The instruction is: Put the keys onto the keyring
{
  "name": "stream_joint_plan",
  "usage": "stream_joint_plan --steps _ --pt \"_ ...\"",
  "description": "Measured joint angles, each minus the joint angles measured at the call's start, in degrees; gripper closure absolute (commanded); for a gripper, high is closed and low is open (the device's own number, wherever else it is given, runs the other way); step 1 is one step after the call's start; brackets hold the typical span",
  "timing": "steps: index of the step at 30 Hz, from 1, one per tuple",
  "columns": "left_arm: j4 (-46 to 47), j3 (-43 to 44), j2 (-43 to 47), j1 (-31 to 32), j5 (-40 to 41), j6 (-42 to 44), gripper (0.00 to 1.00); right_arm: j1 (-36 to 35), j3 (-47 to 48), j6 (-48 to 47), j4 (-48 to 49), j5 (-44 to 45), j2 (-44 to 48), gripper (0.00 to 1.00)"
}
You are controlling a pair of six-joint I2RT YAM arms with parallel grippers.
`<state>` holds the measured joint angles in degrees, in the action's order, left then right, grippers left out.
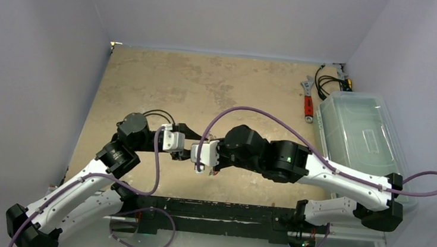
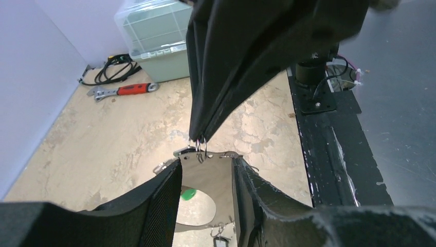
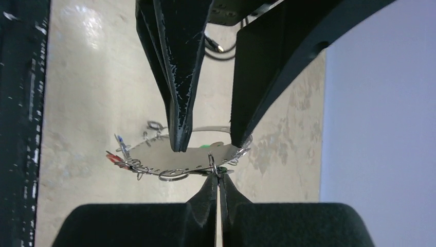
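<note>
Above the middle of the desk, the right gripper [image 3: 217, 177], fingers pressed together, pinches the keyring [image 3: 164, 157] by its rim. It is apparently steadying the ring while the left gripper [image 3: 208, 145], fingers spread, straddles the opposite rim (contact unclear). The right wrist view shows red and blue keys [image 3: 117, 157] at the rim. Only the left wrist view shows a green key head [image 2: 188, 194] clearly.
</note>
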<state>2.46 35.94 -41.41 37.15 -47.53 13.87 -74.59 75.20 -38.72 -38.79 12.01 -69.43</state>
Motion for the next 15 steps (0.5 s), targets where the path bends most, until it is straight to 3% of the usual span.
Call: stream_joint_plan --steps 3,7,15 --pt "-0.52 2.36 -1.42 0.0 0.57 0.0 0.52 0.0 2.34 -0.72 -2.86 3.32 -2.67 1.0" --pt "-2.97 6.97 -4.0 0.0 3.26 -0.98 0.15 0.0 3.41 -0.98 -5.31 6.45 -4.17 1.0" --pt "-5.22 10.93 -6.93 0.0 9.29 -14.05 0.03 0.11 2.8 -1.9 -5.73 9.84 -0.55 1.0"
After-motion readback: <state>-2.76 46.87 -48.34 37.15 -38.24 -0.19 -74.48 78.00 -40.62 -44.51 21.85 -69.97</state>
